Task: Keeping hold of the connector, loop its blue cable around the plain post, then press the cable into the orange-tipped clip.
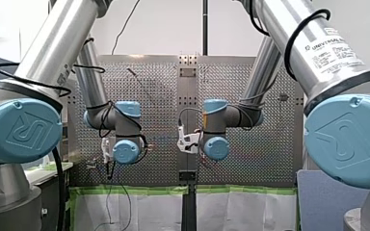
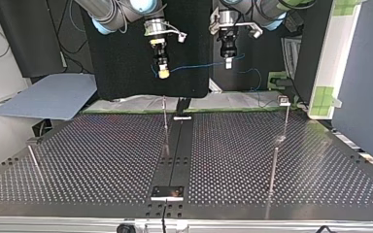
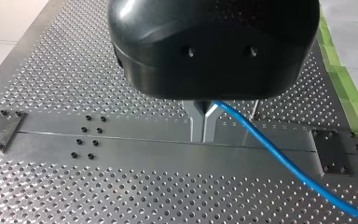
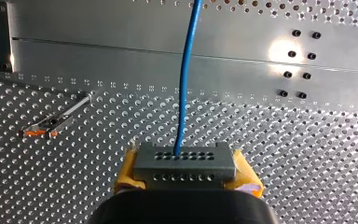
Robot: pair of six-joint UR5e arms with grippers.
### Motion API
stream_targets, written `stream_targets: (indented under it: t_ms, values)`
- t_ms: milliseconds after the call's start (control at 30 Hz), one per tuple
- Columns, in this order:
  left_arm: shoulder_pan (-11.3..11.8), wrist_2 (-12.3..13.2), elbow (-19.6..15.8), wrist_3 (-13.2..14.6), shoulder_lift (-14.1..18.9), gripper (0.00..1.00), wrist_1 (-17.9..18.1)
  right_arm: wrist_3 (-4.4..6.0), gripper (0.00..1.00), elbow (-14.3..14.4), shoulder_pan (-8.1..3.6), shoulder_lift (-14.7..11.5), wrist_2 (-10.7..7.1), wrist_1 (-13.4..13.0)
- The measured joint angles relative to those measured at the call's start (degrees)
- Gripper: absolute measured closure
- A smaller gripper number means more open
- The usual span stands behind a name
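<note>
Connector [image 4: 185, 163] sits clamped in my right tool [image 4: 186, 176], my left tool [image 3: 204, 133] pinching the blue cable [image 3: 279, 154], both raised.

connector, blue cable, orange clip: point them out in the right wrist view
connector [image 4: 185, 163]: right wrist view, its grey holed face
cable [image 4: 184, 79]: right wrist view, mid-run ahead of connector
clip [image 4: 56, 119]: right wrist view, its metal body

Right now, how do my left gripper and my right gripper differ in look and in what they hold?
My left gripper has bare metal fingers; my right gripper has yellow pads. The left pinches the blue cable; the right clamps the grey connector at its end. Both are shut, above the perforated table.
</note>
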Motion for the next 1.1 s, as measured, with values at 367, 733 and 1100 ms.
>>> stream_targets:
  t_ms: [367,733,1100]
  values:
    - [0.0,0.0,0.0,0.0,0.0,1.0,0.0,0.0,1.0,0.0,0.0,0.0,0.0,0.0]
    - [0.0,0.0,0.0,0.0,0.0,0.98,0.0,0.01,1.0,0.01,0.0,0.0,0.0,0.0]
    - [0.08,0.11,-0.12,0.06,-0.17,0.98,0.04,0.03,1.0,0.0,0.0,0.0,0.0,0.0]
